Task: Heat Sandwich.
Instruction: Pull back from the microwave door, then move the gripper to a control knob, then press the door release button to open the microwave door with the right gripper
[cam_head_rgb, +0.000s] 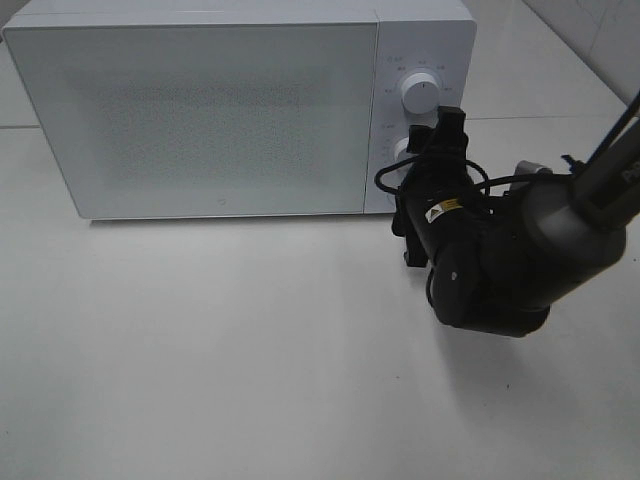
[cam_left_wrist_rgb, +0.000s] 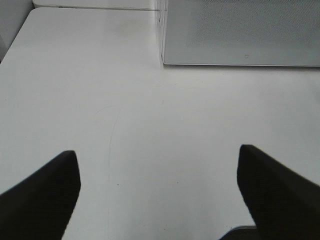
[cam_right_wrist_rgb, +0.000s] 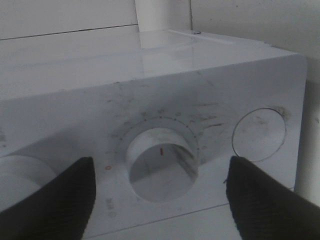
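The sandwich is out of view. The white microwave (cam_head_rgb: 200, 110) stands at the back of the table with its door closed. My right gripper (cam_head_rgb: 412, 162) is at the control panel, in front of the lower knob (cam_right_wrist_rgb: 161, 162). Its dark fingers (cam_right_wrist_rgb: 55, 200) stand wide on either side of that knob and do not touch it, so it is open. My left gripper (cam_left_wrist_rgb: 157, 195) shows only in the left wrist view. It hovers open over the bare white table (cam_left_wrist_rgb: 150, 115) with nothing between its fingers, short of the microwave's lower front corner (cam_left_wrist_rgb: 165, 55).
An upper knob (cam_head_rgb: 418, 95) sits above the right gripper on the panel. A round button (cam_right_wrist_rgb: 259, 135) lies beside the lower knob. The right arm (cam_head_rgb: 520, 250) reaches in from the right edge. White table (cam_head_rgb: 200, 350) spreads in front of the microwave.
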